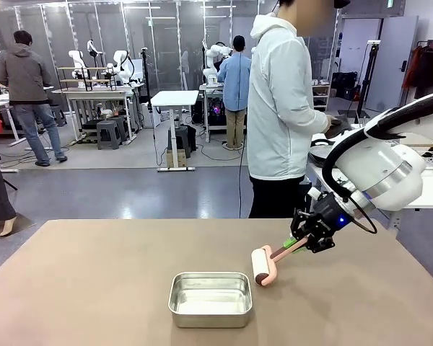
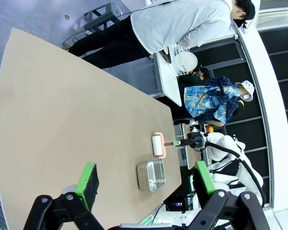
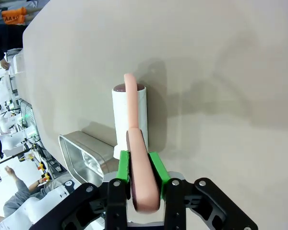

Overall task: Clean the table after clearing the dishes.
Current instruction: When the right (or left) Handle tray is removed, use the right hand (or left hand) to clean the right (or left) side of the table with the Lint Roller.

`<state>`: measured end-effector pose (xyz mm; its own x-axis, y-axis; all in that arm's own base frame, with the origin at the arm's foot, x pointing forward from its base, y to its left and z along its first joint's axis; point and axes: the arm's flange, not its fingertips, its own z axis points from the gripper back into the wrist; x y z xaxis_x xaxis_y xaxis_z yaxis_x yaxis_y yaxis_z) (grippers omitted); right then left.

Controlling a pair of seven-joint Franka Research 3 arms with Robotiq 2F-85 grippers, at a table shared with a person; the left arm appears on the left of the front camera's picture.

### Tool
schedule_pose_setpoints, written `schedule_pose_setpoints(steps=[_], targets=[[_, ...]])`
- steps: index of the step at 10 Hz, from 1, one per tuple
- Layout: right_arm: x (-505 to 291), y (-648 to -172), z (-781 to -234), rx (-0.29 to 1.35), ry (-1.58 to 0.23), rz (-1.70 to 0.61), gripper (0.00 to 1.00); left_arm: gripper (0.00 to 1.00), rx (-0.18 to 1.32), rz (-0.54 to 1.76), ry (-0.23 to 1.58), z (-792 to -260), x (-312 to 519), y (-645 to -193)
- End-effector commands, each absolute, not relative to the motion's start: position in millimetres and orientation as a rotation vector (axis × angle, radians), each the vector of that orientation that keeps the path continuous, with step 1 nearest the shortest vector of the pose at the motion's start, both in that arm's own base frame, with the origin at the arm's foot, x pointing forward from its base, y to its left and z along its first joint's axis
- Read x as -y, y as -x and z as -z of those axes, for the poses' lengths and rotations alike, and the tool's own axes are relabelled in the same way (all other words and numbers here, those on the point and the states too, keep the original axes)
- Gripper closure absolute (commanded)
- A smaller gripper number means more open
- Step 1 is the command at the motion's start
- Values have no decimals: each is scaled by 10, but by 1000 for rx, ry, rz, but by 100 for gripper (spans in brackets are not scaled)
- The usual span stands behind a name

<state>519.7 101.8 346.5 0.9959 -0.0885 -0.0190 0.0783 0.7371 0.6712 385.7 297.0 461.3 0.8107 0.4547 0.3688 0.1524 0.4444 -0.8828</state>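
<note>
Our right gripper clamps lint roller handle, roll flat on table for wiping, two o'clock of pan; left gripper agape, empty.

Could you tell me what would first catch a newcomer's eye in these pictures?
The right gripper is shut on the pink-handled white lint roller, whose roll rests on the matte taupe-brown table, right of centre. Left of it sits a rectangular steel pan, and a person in a pale hooded jacket stands at the far edge.
</note>
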Motion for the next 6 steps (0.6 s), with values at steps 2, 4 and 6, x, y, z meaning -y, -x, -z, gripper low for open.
schedule_pose_setpoints(steps=[2,4,6], targets=[[-785,-5148,-3318,24,-693,82,100,0,629,-184,1115,-4625,-2997,-3832],[-491,-5126,-3301,-2,-616,131,97,0,629,-184,1115,-4625,-2997,-3832],[-271,-5082,-3344,-11,-528,161,97,0,629,-184,1115,-4625,-2997,-3832]])
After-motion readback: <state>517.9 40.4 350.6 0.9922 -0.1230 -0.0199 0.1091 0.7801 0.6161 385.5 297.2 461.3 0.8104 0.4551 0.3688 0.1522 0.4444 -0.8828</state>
